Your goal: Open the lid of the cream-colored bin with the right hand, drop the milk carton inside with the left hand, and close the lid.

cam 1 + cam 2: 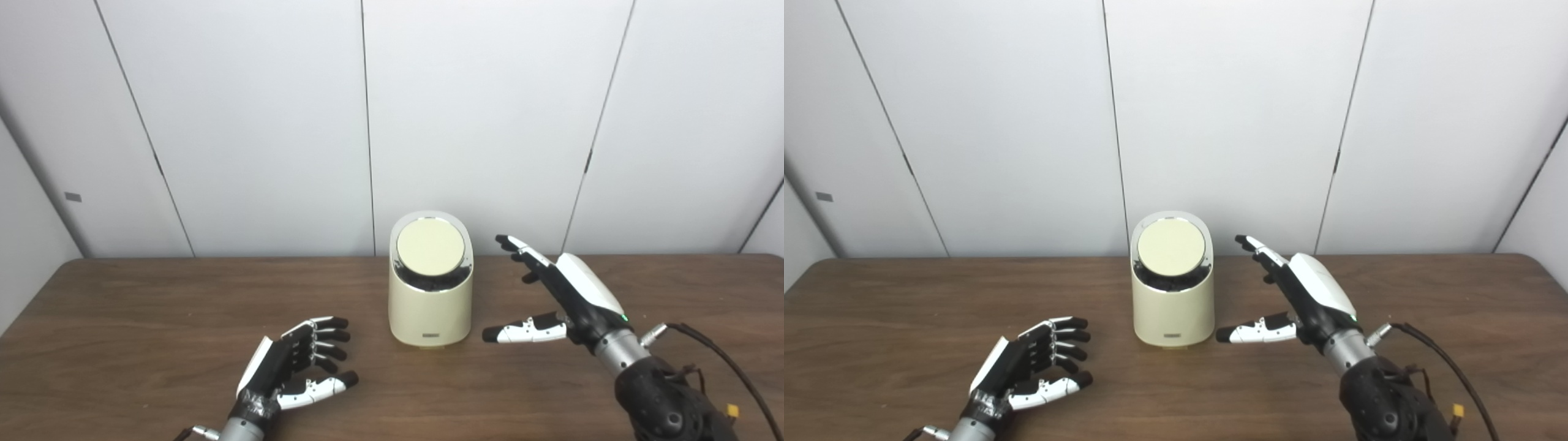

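The cream-colored bin (430, 309) stands upright at the middle of the brown table (122, 318). Its round lid (430, 246) faces me at a tilt inside a chrome ring, with a dark gap under its front edge. My right hand (563, 294) is open and empty just right of the bin, fingers raised beside the lid, thumb pointing at the bin's lower side without touching. My left hand (294, 361) is open and empty, low over the table in front and left of the bin. No milk carton is in view.
A black cable (723, 361) runs from my right wrist over the table's right part. White wall panels (245, 122) stand close behind the table's far edge.
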